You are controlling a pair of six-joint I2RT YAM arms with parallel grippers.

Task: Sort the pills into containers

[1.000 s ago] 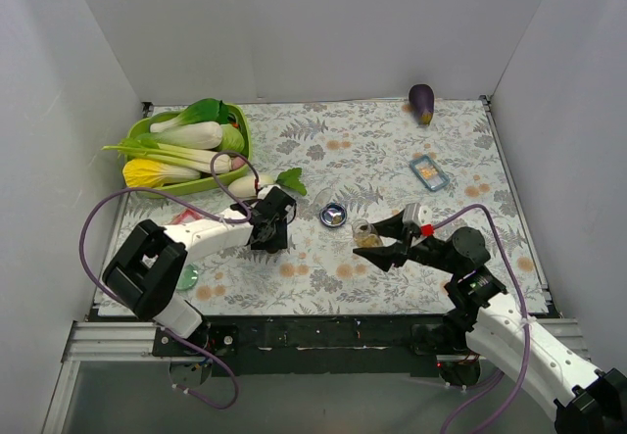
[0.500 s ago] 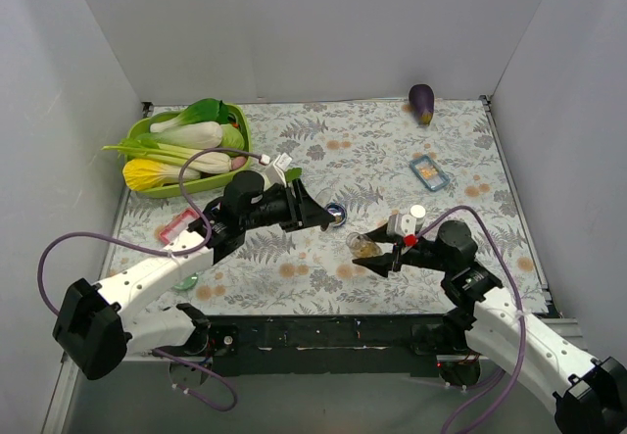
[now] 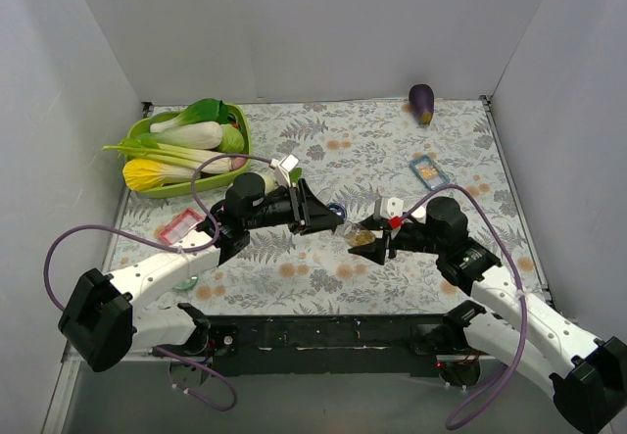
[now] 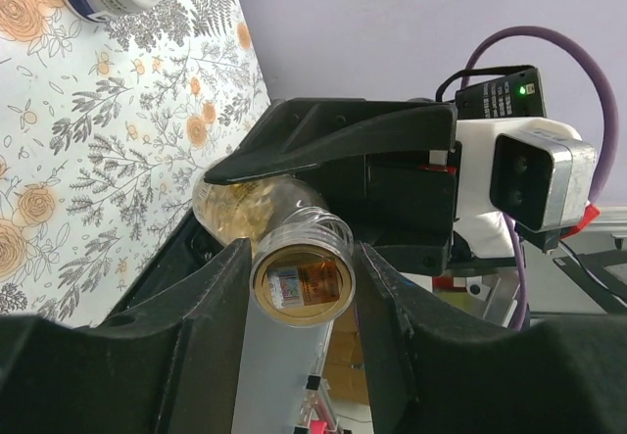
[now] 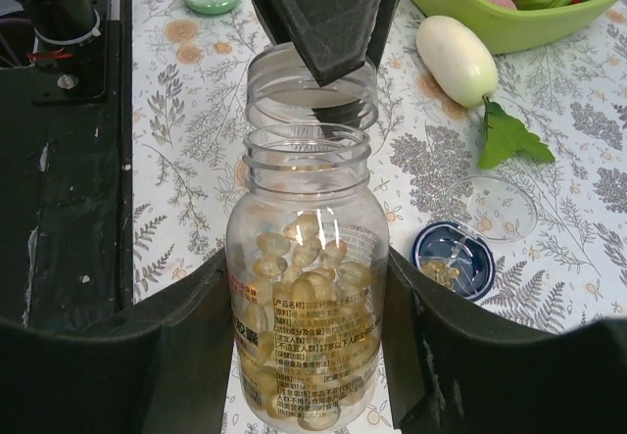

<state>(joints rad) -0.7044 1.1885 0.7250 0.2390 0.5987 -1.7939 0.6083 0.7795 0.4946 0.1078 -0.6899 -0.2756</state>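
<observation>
While the right hand (image 5: 306, 277) is clenching an uncapped clear pill bottle (image 3: 363, 239) of yellow capsules above the floral desk (image 3: 392, 145), the left hand (image 4: 299, 258) is gripping a small clear container at the bottle's mouth, and the round tin (image 5: 453, 260) is sitting nearby, holding a few pills.

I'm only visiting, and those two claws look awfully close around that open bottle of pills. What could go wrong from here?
The pill bottle is uncapped in the right gripper. If it tips carelessly, capsules could scatter over the cloth rather than into the round tin. The left gripper holds a small clear container at the bottle's mouth, so a slight bump might knock it loose.
</observation>
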